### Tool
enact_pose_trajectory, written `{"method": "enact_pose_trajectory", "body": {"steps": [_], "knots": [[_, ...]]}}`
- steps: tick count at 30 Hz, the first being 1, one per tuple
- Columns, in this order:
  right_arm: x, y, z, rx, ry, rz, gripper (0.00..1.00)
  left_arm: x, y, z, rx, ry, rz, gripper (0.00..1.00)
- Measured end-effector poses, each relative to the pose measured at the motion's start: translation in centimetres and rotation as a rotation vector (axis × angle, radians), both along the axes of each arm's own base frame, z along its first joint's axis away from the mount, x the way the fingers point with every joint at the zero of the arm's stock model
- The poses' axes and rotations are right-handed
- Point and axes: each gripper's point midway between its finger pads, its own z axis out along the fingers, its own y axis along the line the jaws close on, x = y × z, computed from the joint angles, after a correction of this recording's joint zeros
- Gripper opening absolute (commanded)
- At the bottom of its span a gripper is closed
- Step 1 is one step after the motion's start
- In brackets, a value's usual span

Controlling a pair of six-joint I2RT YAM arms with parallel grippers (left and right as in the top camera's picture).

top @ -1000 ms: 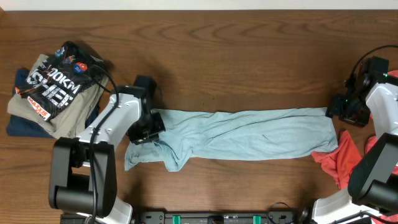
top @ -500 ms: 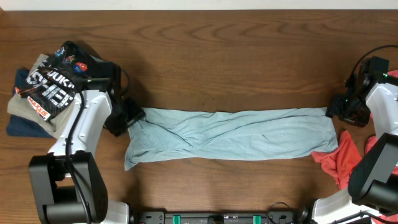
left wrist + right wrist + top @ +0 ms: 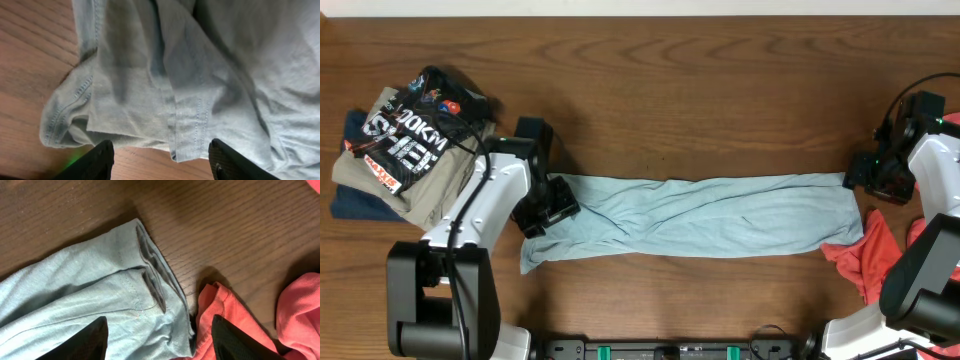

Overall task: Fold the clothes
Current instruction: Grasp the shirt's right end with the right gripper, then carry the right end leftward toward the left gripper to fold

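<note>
Left gripper (image 3: 161, 147) and right gripper (image 3: 159, 321) wide, empty, over shirt (image 3: 720, 215) ends; risk of pinching 2 layers, or adjacent red garment (image 3: 225, 315).

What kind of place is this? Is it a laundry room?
Likely a robot lab bench: a left arm and a right arm stand at a wooden table, with a pale blue T-shirt stretched out and a pile of clothes nearby.
</note>
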Motion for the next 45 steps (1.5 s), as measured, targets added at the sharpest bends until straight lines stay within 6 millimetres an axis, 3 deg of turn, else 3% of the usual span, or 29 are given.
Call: {"method": "enact_pose_trajectory", "body": {"steps": [6,13,20,26,29,39,45], "knots": [[0.5,0.0,-0.6,-0.008,-0.024,0.073,0.70,0.0,0.0,0.0,-0.001,-0.002,-0.007,0.62],[-1.5,1.0,-4.2,0.013,0.010,0.177,0.66,0.0,0.0,0.0,-0.003,-0.004,-0.020,0.63],[-2.3,1.4,-6.3,0.011,0.001,0.221,0.68,0.1,0.0,0.0,-0.003,-0.007,-0.025,0.63],[-2.0,1.3,-6.4,-0.002,-0.048,0.228,0.67,0.1,0.0,0.0,-0.003,-0.007,-0.025,0.62],[-1.8,1.5,-6.5,0.008,-0.062,0.234,0.57,0.1,0.0,0.0,-0.003,-0.007,-0.025,0.63],[-0.9,2.3,-6.5,0.050,-0.112,0.236,0.01,0.1,0.0,0.0,-0.003,-0.007,-0.025,0.62],[-0.9,1.9,-6.0,0.044,-0.089,0.217,0.01,0.0,0.0,0.1,-0.004,-0.004,-0.036,0.62]]}}
